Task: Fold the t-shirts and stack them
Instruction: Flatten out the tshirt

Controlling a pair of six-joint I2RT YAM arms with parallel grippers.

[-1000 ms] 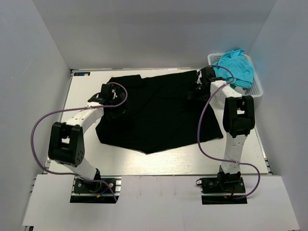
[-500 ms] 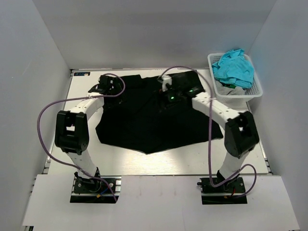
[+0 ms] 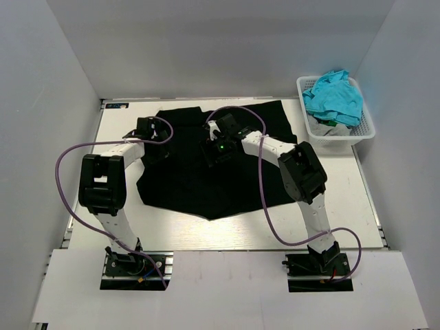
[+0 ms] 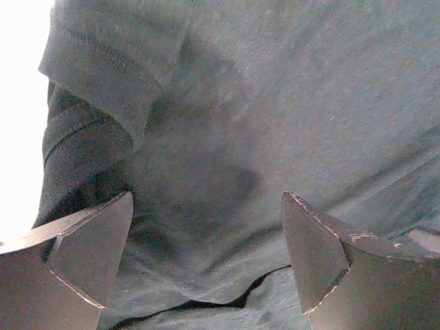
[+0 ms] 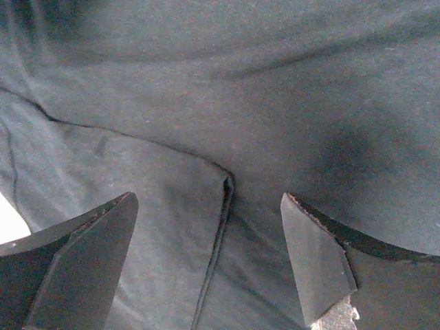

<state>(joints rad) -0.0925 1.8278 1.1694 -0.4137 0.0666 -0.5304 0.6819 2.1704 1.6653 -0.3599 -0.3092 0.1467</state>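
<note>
T-shirt [image 3: 206, 182] laid flat on worktop [image 3: 344, 203], seemingly unfolded; nothing stacked. Left end effector [image 4: 206, 213] and right end effector [image 5: 206, 213] held wide open, empty.

Black t-shirt [image 3: 234, 182] spread on table [image 3: 344, 199], left claw [image 3: 152, 134] at its edge, right claw [image 3: 213, 154] over its middle

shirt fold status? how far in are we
Early. Done: one black t-shirt lies spread out on the table. No compact fold is visible, and no stack. In hand: nothing. The left gripper and right gripper both hover open close over the cloth, gripping none of it. Left: every fold, then stacking. A teal piece sits in the white basket.
</note>
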